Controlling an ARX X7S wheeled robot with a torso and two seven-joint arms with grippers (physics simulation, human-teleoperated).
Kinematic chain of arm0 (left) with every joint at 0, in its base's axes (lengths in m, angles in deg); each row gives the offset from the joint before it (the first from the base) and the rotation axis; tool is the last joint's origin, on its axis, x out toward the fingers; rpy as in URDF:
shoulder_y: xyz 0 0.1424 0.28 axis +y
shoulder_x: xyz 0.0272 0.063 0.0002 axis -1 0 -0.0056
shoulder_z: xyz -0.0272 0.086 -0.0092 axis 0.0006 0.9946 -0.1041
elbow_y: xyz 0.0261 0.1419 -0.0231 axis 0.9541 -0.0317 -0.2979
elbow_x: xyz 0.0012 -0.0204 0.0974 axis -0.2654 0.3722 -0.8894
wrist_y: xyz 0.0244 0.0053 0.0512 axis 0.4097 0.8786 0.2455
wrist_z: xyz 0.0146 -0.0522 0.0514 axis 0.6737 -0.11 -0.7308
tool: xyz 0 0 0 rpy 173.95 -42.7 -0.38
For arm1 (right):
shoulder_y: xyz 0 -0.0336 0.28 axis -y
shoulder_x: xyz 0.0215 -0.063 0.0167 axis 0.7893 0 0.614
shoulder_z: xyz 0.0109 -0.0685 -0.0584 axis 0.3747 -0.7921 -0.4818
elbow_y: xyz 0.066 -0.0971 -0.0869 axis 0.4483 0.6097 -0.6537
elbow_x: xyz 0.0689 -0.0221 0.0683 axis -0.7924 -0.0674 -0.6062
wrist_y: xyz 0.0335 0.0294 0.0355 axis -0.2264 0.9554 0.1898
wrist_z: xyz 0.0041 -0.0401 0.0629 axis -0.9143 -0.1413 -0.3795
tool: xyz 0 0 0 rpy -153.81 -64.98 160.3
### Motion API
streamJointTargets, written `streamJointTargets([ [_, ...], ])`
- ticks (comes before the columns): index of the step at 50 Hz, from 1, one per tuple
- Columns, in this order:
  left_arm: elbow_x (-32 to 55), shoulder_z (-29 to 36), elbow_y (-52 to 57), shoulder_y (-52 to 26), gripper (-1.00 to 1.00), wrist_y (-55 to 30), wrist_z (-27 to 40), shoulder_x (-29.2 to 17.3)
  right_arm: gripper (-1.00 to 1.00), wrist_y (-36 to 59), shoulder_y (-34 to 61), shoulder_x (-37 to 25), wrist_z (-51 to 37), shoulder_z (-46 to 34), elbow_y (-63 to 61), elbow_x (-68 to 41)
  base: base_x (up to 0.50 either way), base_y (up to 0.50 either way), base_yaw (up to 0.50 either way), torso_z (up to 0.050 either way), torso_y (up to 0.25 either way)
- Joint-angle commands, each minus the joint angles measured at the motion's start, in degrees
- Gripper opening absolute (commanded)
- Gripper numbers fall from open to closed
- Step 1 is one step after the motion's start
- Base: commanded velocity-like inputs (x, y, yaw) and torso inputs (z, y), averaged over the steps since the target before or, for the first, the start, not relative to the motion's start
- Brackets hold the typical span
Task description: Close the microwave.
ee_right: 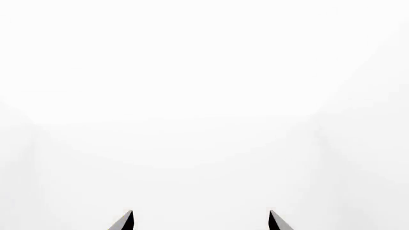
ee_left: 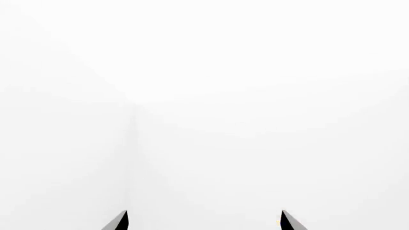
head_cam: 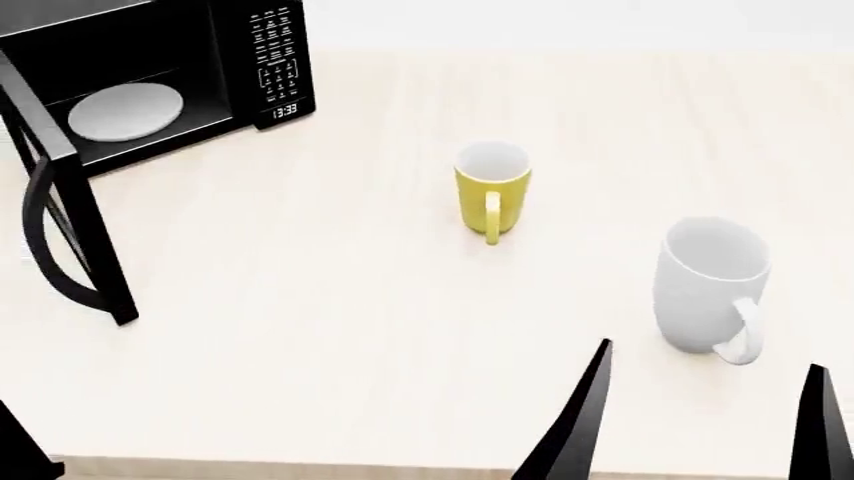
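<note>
I am holding my right jaws (head_cam: 701, 420) wide and empty at the near edge of the bench (head_cam: 334, 340), and my left jaws (ee_left: 203, 221) are gaping too, facing only blank white. Nothing is touching the microwave (head_cam: 147, 80) yet, so I judge the approach is only beginning. Its door (head_cam: 60, 210) is standing open at far left, well apart from both; the left arm is needing to reach outside it and push it shut.

Pale wood table (head_cam: 334, 330), black microwave (head_cam: 200, 60), yellow mug (head_cam: 493, 190), white mug (head_cam: 707, 280)
</note>
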Motion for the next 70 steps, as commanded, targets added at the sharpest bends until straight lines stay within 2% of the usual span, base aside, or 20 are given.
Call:
streamJointTargets([
  [1,-0.35,0.42,-0.05,0.24,1.00,0.23,0.27,-0.39,1.00,-0.52,-0.20,-0.49,-0.07,-0.41,0.16,0.54,0.00,0.50,0.00,0.000,0.000],
  [41,-0.27,2.25,-1.22,0.29,1.00,0.37,2.61,-2.49,1.00,-0.25,0.02,-2.83,-1.66,-3.09,1.60,0.63,0.00,0.49,0.00,0.000,0.000],
  [49,-0.15,2.67,-1.27,0.33,1.00,0.21,2.88,-2.87,1.00,1.22,-0.13,-3.73,-0.41,-5.31,1.03,0.73,0.00,0.11,0.00,0.000,0.000],
  [53,-0.06,2.87,-1.30,0.33,1.00,0.10,2.99,-3.07,1.00,2.55,-0.12,-4.76,0.77,-6.36,-0.22,-3.02,0.17,0.00,0.00,0.000,0.000],
  [70,0.02,3.54,-1.87,0.41,1.00,0.24,3.72,-3.79,1.00,3.46,-0.11,-5.42,0.12,-6.81,-0.50,-3.97,0.50,0.00,0.00,0.000,0.000],
])
